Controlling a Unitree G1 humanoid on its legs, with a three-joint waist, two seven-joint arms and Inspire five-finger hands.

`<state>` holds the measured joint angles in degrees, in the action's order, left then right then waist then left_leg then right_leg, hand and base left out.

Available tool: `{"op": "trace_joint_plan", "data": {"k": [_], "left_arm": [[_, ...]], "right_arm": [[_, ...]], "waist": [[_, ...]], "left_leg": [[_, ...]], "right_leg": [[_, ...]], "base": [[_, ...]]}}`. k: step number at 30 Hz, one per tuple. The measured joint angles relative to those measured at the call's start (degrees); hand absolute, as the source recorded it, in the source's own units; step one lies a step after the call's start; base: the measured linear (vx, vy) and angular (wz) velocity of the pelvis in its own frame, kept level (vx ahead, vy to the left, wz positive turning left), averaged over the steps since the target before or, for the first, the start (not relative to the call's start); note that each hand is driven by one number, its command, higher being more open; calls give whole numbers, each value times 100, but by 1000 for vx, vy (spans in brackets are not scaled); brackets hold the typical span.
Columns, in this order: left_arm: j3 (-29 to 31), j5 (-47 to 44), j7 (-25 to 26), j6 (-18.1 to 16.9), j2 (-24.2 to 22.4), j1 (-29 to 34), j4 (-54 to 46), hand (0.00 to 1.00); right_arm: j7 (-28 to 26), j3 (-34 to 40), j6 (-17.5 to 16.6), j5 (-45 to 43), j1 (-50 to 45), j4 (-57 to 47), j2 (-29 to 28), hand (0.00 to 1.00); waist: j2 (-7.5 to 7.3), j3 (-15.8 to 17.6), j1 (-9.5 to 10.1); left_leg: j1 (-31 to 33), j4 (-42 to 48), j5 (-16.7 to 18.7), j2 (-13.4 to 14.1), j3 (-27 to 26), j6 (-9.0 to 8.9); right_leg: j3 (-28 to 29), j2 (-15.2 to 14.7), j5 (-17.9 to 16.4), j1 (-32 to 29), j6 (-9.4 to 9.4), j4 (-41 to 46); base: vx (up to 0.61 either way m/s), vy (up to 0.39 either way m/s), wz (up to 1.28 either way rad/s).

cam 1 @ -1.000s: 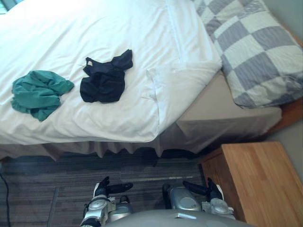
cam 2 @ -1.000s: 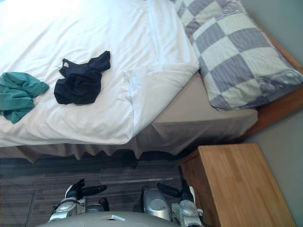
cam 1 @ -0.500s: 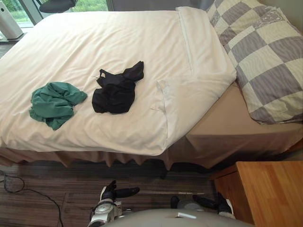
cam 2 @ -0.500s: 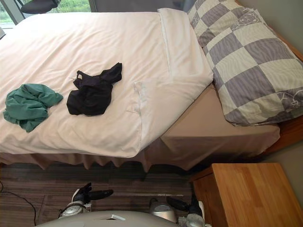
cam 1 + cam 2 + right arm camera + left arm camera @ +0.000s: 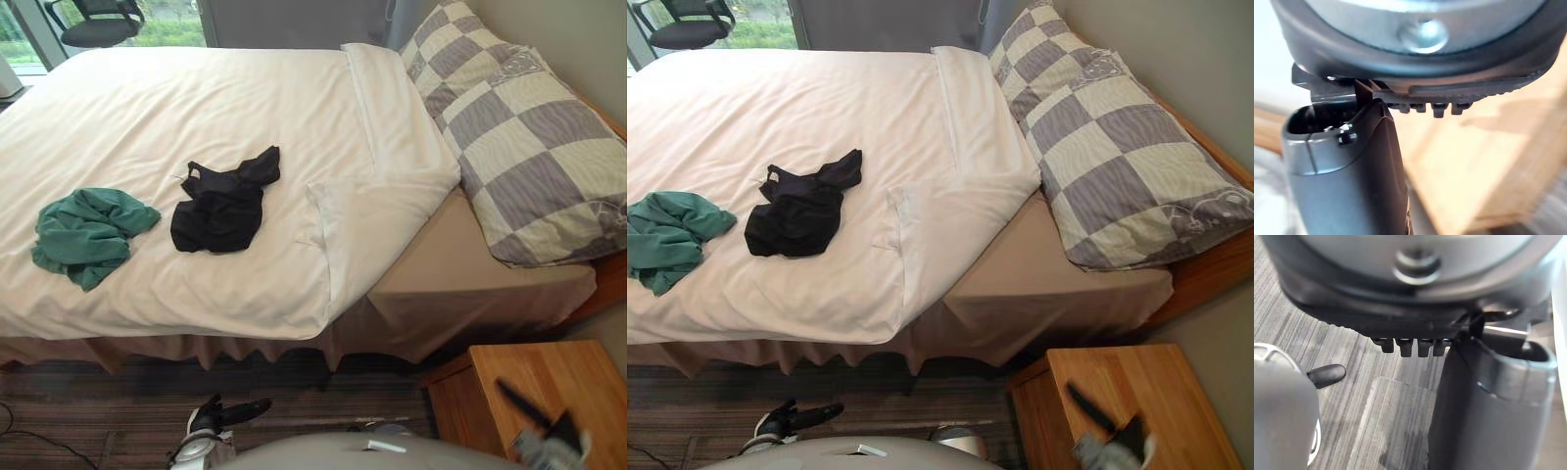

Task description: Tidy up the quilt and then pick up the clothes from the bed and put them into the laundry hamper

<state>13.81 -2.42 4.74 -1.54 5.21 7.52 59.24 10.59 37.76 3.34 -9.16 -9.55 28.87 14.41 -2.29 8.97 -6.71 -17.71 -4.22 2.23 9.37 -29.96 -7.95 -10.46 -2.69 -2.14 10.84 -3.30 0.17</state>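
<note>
Right hand (image 5: 534, 416) has swung out from low in front of the body and now hangs, smeared with motion, over the wooden nightstand (image 5: 578, 377); the head camera has tipped up too, so a black office chair (image 5: 93, 20) shows past the far side of the bed.

Biggest thing on show is the white quilt (image 5: 196, 108), spread over most of the bed; its near corner by the head end is folded back on itself (image 5: 377, 201), baring a stretch of tan sheet (image 5: 460, 264).

At the head end sit 2 grey-and-cream checked pillows (image 5: 519, 147), one behind the other; the nearer one overhangs the tan sheet.

That nightstand stands on the striped carpet (image 5: 98, 401), just beside the bed's near corner on the robot's right.

Now the clothes, both on the quilt: the green garment (image 5: 83, 235) lies bunched towards the robot's left, near the quilt's front edge; the black garment (image 5: 220, 201) lies crumpled just to its right, the 2 apart, neither touched by a hand.

Left hand (image 5: 220, 413) hangs low over the carpet, fingers loose and stretched, nothing in it; the right shows 1 dark finger straight out and it too carries nothing.
</note>
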Motion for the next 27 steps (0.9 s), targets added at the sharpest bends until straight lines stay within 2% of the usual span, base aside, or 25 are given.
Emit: {"op": "trace_joint_plan", "data": {"k": [2,5,10,11,15,21,27], "left_arm": [[-33,-11,0,-31,45,60,-57,100],[-234,-23,3,-97,108,173,-132,100],[-503,3,-8,-102,182,190,-130,100],[-544,12,-13,-104,183,191,-128,100],[-741,58,-10,-103,262,193,-124,100],[-963,85,0,-212,380,157,-125,100],[-977,75,2,-237,383,-41,-124,100]], "right_arm": [[110,-115,-183,236,266,-572,371,100],[127,-514,-331,548,676,-1219,636,100],[116,-1607,-386,896,1161,-1796,729,100],[94,-2013,-388,1066,1366,-1842,834,100],[31,-3053,-397,1341,2079,-1843,1062,100],[-38,-4110,-502,1799,3267,-1834,1063,100],[-52,-4684,-528,2230,4667,-1154,1067,100]], "waist": [[-66,-25,-7],[-74,-40,-53],[-38,-76,-66],[-14,-88,-54],[-12,-86,73],[-84,40,237],[-54,499,445]], "left_leg": [[109,-26,-54,-56,68,68],[146,-80,-101,-123,166,123],[376,-83,-144,-210,386,189],[462,-83,-170,-239,459,224],[604,-65,-188,-296,555,250],[953,-59,-264,-379,780,352],[1386,-43,-395,-505,991,518]], "right_leg": [[-40,-63,1,-119,1,64],[-115,-124,10,-178,-12,77],[-300,-228,44,-288,-61,65],[-356,-257,69,-306,-85,62],[-434,-314,108,-380,-138,49],[-627,-395,262,-542,-172,-104],[-811,-519,457,-826,-169,-147]], "base": [[-138,26,16],[-83,19,11],[-27,8,21],[42,0,20],[48,6,15],[3,9,19],[-57,40,21]]}}
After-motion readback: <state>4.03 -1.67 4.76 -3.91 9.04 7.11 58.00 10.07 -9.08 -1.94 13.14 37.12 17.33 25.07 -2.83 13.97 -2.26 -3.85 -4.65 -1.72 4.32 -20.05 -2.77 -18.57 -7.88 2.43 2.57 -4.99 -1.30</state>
